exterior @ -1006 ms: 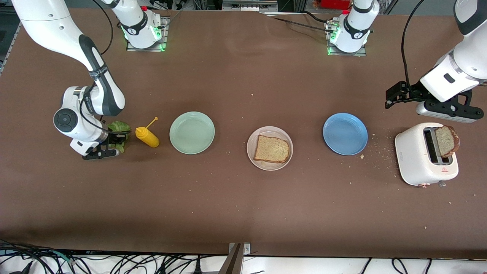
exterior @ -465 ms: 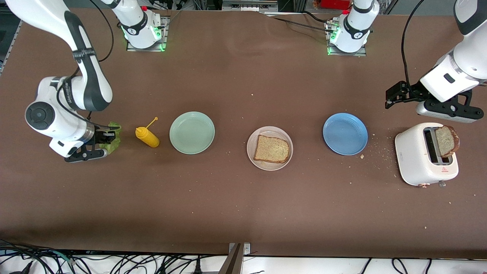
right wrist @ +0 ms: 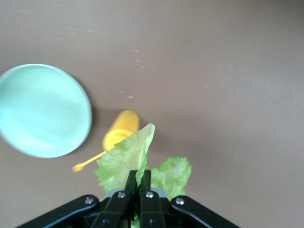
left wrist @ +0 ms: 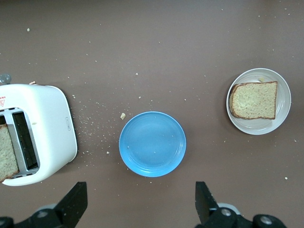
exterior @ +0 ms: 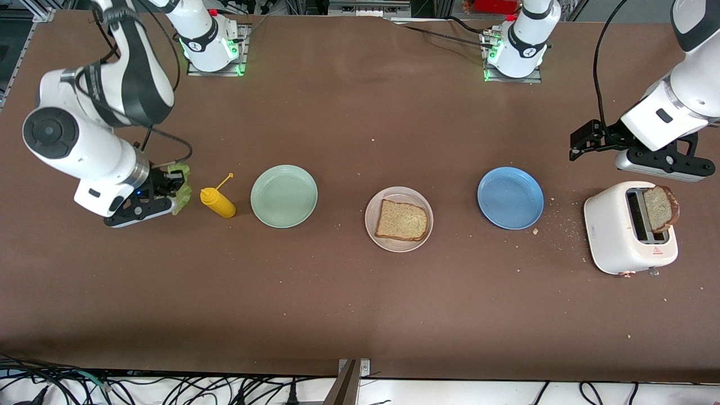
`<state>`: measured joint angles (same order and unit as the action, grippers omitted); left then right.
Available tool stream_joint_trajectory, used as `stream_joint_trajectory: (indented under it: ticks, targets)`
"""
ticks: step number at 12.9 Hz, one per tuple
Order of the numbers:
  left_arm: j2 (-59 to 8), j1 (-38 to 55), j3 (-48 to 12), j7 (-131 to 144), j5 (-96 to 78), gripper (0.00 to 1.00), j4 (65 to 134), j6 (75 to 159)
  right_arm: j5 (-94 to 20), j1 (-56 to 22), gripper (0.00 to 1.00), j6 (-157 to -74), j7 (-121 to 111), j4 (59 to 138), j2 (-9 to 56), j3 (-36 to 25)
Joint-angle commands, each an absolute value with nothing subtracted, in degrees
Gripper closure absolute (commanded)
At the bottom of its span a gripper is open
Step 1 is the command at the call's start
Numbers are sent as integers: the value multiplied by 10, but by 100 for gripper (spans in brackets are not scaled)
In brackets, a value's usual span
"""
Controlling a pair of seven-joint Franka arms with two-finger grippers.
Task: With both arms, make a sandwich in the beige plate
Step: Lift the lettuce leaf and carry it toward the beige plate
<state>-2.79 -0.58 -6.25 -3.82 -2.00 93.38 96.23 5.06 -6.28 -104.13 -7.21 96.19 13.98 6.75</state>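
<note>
Right gripper [exterior: 169, 188] pinches the lettuce leaf [right wrist: 137, 164] aloft beside the yellow bottle [exterior: 218, 203]. The beige plate [exterior: 399, 244], bearing one bread slice [exterior: 401, 220], lies toward the left arm's end, past the mint-green plate [exterior: 284, 196]. Left gripper [left wrist: 137, 206] waits spread near the toaster [exterior: 610, 236].

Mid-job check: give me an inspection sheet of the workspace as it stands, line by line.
Surface: brown table, crumbs scattered near the toaster.
Job's things: beige plate holds one bread slice; second slice stands in the white toaster; lettuce leaf is pinched in the right gripper.
Clutter: yellow squeeze bottle lying down, mint-green plate and blue plate, both empty.
Grippers: right gripper shut on the lettuce, in the air beside the bottle; left gripper open, waiting above the toaster.
Cables: black cables along both arms and at the table edge nearest the front camera.
Surroundings: two more white arm parts on metal mounts and a red object at the far edge.
</note>
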Motion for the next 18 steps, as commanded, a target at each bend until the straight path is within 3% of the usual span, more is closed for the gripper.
stream_joint_trajectory:
  ticks: [1, 4, 7, 18]
  targets:
    - [-34, -3, -62, -39, -4, 0, 918, 951, 52, -76, 100, -1003, -55, 929, 134, 125]
    - [-34, -3, -63, -39, -4, 0, 918, 951, 54, -104, 100, -1042, 44, 928, 146, 190]
    - [-34, -3, -63, -39, -4, 0, 918, 951, 48, -130, 100, -1123, 86, 928, 182, 213]
    - [-34, -3, -62, -39, -4, 0, 918, 951, -93, -207, 100, -1439, 190, 925, 337, 243]
